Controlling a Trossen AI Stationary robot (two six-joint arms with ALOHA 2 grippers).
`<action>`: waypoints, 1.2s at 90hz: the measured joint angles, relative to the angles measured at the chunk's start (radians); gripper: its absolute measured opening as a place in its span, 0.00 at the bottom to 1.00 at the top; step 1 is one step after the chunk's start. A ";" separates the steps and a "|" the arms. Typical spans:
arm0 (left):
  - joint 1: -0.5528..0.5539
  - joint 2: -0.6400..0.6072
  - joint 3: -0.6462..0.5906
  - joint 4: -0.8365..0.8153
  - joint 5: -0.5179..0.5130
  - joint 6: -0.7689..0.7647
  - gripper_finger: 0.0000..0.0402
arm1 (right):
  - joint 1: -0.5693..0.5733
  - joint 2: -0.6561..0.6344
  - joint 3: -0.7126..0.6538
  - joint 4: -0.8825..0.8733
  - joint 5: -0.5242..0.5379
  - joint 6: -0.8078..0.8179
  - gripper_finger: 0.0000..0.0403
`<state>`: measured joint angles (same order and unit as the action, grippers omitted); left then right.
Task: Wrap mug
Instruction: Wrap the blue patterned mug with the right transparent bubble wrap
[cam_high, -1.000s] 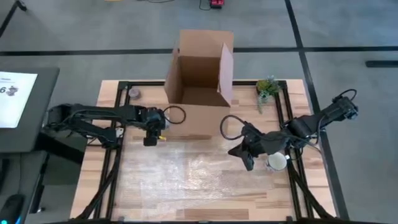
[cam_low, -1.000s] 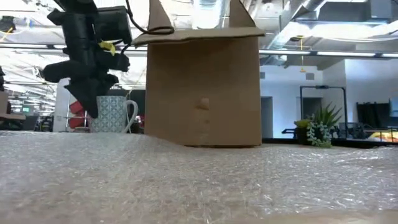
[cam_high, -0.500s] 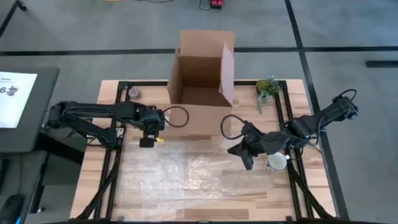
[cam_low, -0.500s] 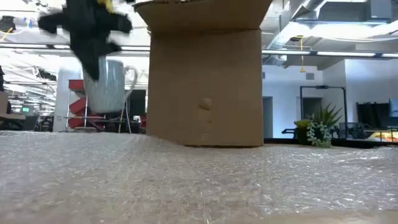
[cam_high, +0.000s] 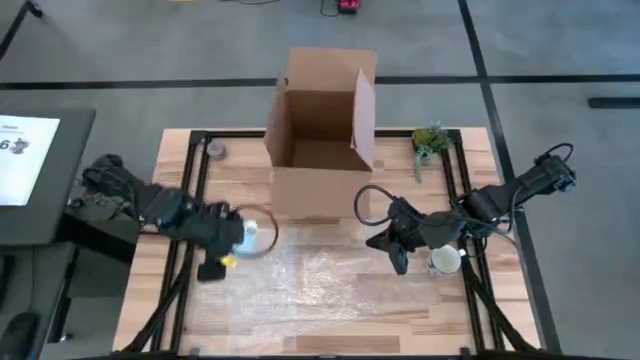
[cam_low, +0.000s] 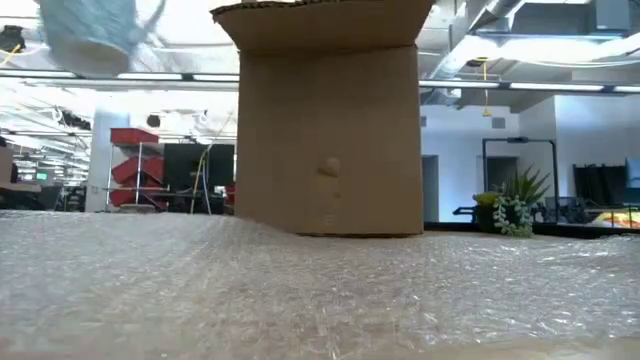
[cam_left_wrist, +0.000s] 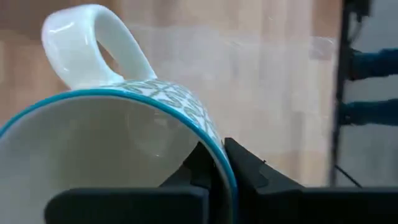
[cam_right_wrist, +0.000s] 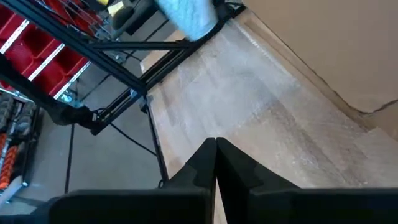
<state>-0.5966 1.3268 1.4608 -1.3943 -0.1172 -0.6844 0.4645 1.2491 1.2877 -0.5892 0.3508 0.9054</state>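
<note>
The mug (cam_left_wrist: 143, 99), white with a teal rim and a grey-green pattern, hangs tilted in the air over the table's left part, seen from above as a pale spot (cam_high: 248, 230) and blurred at the top of the low view (cam_low: 90, 35). My left gripper (cam_high: 238, 236) is shut on it. A sheet of bubble wrap (cam_high: 330, 280) lies spread over the table's middle. My right gripper (cam_high: 399, 258) is shut and holds nothing, just above the wrap's right part. My left gripper pinches the mug's wall at the rim (cam_left_wrist: 219, 163), one finger (cam_left_wrist: 196, 163) inside the mug and one (cam_left_wrist: 249, 167) outside. The handle (cam_left_wrist: 93, 43) is about a quarter of the way round the rim from the fingers. The mug is lifted clear of the table and tilted.
An open cardboard box (cam_high: 320, 130) stands at the table's far middle, with a small potted plant (cam_high: 430, 142) to its right and a small grey object (cam_high: 215, 151) to its left. A white round object (cam_high: 445, 261) sits by the right arm.
My left gripper has gone up and toward the table's near left with the mug. The mug stood on the table to the left of the box; now it is lifted clear and tipped over.
</note>
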 joint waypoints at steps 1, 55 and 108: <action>-0.009 0.009 0.003 0.009 -0.002 -0.012 0.00 | 0.000 0.000 0.000 0.000 0.000 -0.003 0.00; 0.001 0.588 0.366 0.303 -0.094 -0.068 0.00 | 0.060 0.000 0.000 -0.080 -0.023 -0.039 0.00; 0.142 0.788 0.407 0.396 -0.158 0.141 0.01 | 0.112 0.000 0.000 -0.137 -0.007 0.029 0.00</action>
<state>-0.4544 2.1145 1.8676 -0.9979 -0.2748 -0.5437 0.5767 1.2491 1.2873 -0.7266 0.3439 0.9343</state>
